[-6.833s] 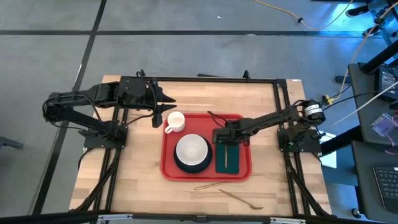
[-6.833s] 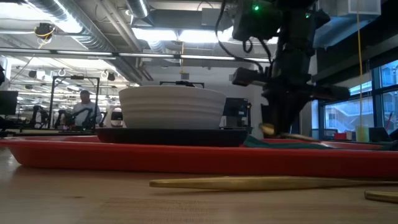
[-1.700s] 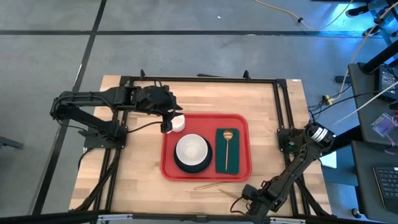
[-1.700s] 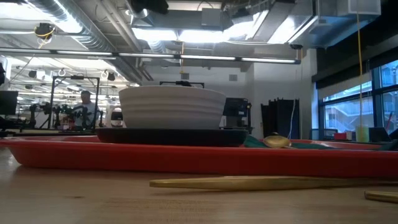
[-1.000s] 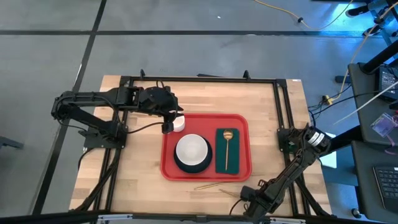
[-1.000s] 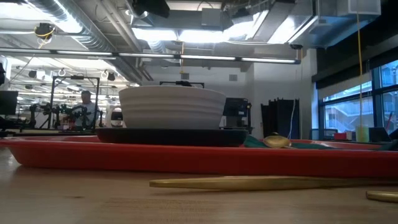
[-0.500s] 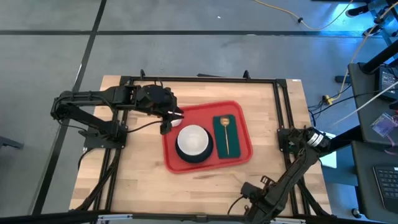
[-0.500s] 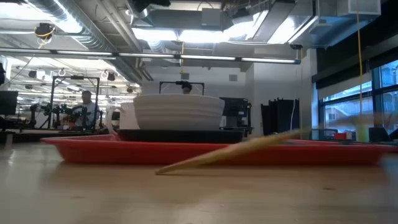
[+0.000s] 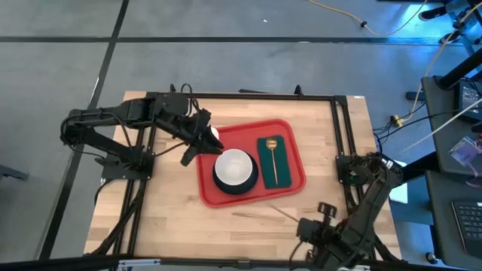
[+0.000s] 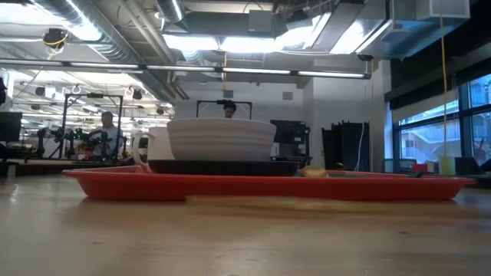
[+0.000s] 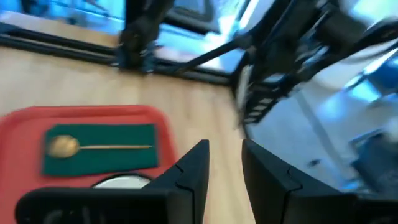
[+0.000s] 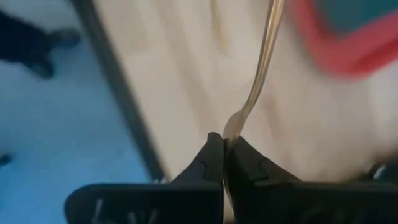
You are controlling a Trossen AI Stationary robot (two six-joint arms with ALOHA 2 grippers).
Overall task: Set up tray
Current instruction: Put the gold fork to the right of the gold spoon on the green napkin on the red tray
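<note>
The red tray (image 9: 295,183) lies askew at mid-table. It carries a white bowl (image 9: 233,167) on a dark plate, a green napkin (image 9: 282,162) with a gold spoon (image 9: 273,159), and a white cup (image 9: 215,134) in its far left corner. My left gripper (image 9: 207,138) hovers by that corner, beside the cup. Its fingers (image 11: 225,163) are apart, with only bare table showing between them. My right gripper (image 9: 307,224) is raised near the table's front edge, shut on a thin gold utensil (image 12: 258,74). A second gold utensil (image 9: 248,214) lies on the table before the tray. My right gripper pinches one flattened end of the gold utensil (image 12: 232,127) between its two shut fingers. The fingers come from above and point down. The utensil slants away from them toward the tray's near edge. Whether its far end rests on the table I cannot tell.
Dark rails (image 9: 343,135) frame the wooden tabletop, and the arm bases stand at its left and right edges. Bare wood lies left of the tray and along the near edge (image 9: 173,226). In the low view a person (image 10: 106,130) stands far back in the room.
My right gripper has risen from the table near the front edge, taking one end of the gold utensil up with it. The tray and its load have slid toward the far edge and turned a little. My left gripper has risen and turned beside the cup.
</note>
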